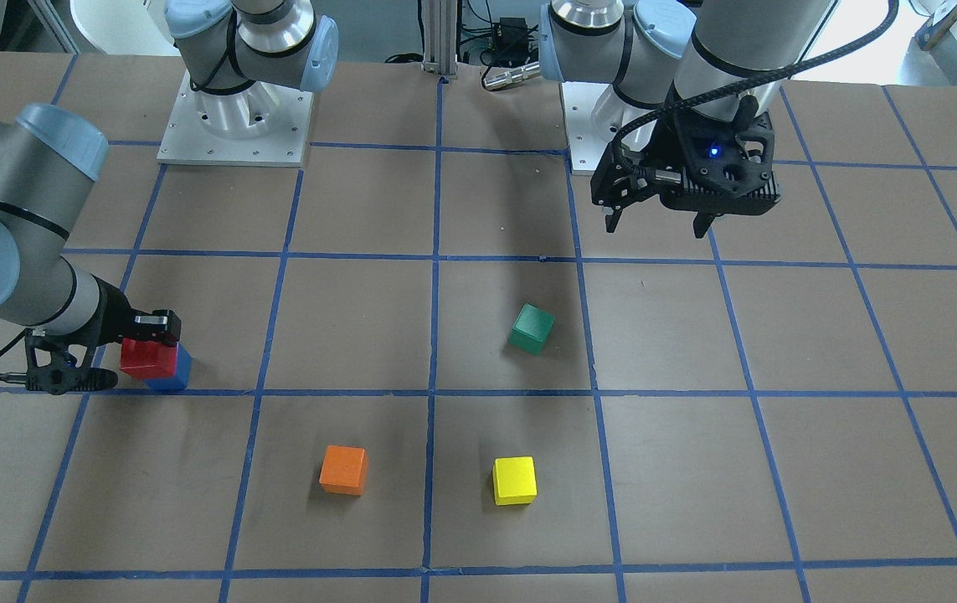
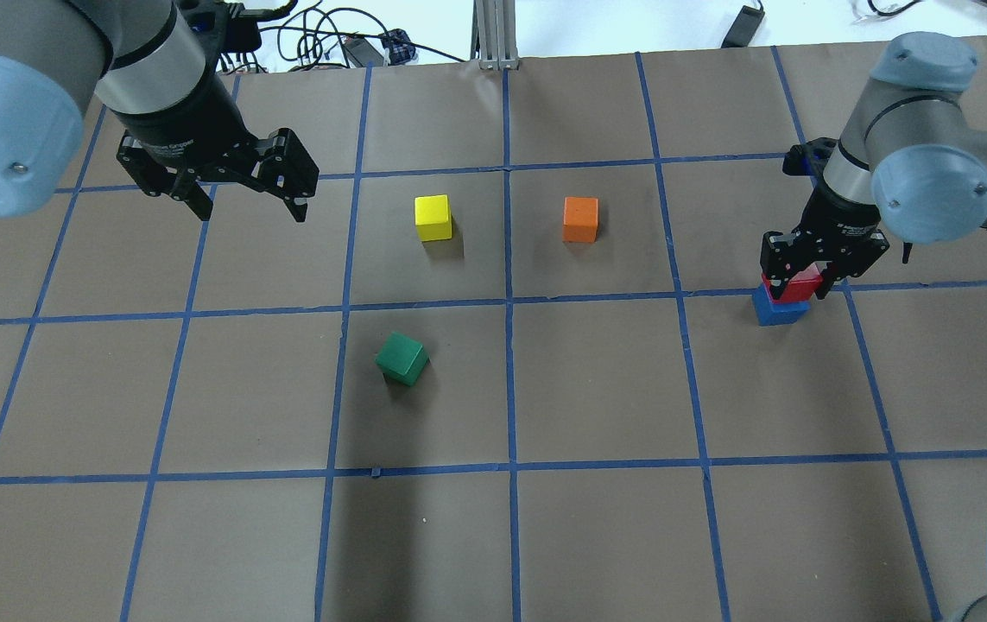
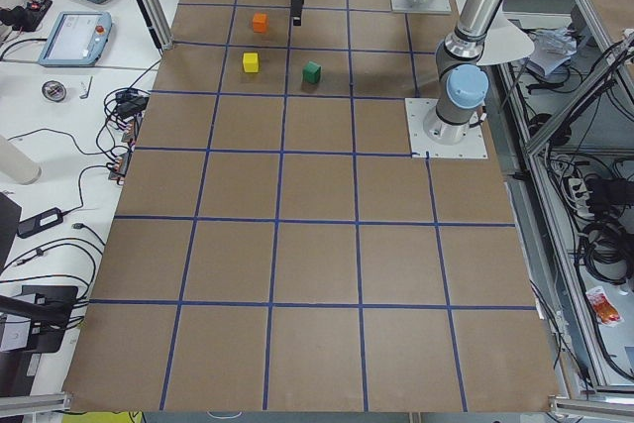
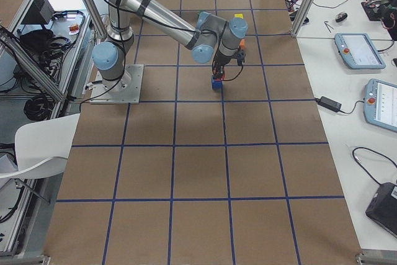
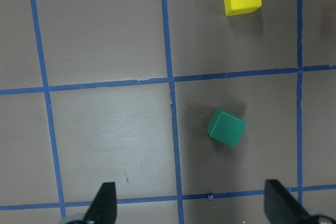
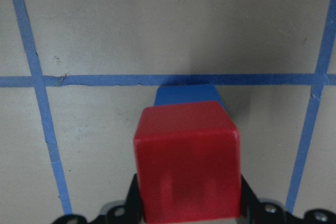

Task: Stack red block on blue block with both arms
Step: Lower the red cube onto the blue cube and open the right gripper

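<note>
well, we're deep into this one. the right gripper [image 2: 804, 276] has its jaws clamped on the red block [image 2: 797, 287], and that cube sits right over the blue block [image 2: 775, 311], on the robot's right side of the table [image 2: 597, 536], close to a blue tape line. in the overhead view the red looks shifted a little off the blue's centre, and the front-facing view agrees: a corner of blue peeks out beneath. so by my reading the placement is at hand. what's left is settling the red flat, letting go, and lifting clear without nudging the pair.

on the other side the left gripper [image 2: 249, 203] hangs above the table, jaws wide apart with nothing between them, well away from the stack. the green cube [image 2: 402, 358], yellow cube [image 2: 433, 218] and orange cube [image 2: 580, 218] lie loose in the middle, each apart from the others.

now the tricky bits. i can't tell whether red actually touches blue or hovers just above it, because no view shows the seam. the right wrist camera has the red block in its lower middle, with a sliver of blue behind, and the gripper is cut off at the bottom edge. in the side views the stack is too small to judge.
</note>
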Controlling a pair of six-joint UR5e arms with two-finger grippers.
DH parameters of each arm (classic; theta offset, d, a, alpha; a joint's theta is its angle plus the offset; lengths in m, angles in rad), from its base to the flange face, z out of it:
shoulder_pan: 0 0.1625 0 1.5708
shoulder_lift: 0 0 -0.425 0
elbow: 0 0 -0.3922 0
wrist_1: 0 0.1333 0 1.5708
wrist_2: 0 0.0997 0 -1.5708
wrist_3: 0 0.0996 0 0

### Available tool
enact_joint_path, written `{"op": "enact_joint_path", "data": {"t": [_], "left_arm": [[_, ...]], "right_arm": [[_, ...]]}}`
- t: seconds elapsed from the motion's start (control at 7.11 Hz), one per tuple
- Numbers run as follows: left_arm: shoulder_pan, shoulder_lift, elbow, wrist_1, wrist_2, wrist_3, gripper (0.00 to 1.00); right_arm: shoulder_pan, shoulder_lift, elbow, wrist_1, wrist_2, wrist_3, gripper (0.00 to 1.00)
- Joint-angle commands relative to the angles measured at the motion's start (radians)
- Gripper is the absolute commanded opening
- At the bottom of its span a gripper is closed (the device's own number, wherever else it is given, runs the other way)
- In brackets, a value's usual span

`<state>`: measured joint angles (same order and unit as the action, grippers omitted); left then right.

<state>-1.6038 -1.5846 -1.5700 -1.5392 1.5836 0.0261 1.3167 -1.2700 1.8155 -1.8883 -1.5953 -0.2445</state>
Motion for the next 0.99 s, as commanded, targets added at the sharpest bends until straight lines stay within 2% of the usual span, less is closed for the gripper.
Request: {"op": "enact_joint_path", "data": {"t": [0.0,0.42,0.56,0.7,0.84], "left_arm": [[0.001,0.000,0.001,-0.001,0.001,0.000,1.00],[0.001,0.000,0.001,0.001,0.001,0.011,1.00],[0.001,0.000,0.001,0.001,0.003,0.011,1.00],[0.001,0.000,0.001,0.001,0.001,0.011,1.00],[0.001,0.000,0.001,0.001,0.001,0.011,1.00]], "right_arm": [[0.001,0.000,0.002,0.000,-0.002,0.002,0.00],[-0.001,0.000,0.002,0.000,-0.032,0.001,0.06],[-0.001,0.000,0.002,0.000,-0.032,0.002,0.12],[-0.001,0.000,0.004,0.002,-0.032,0.005,0.35],[-0.001,0.000,0.002,0.002,-0.031,0.005,0.35]]}}
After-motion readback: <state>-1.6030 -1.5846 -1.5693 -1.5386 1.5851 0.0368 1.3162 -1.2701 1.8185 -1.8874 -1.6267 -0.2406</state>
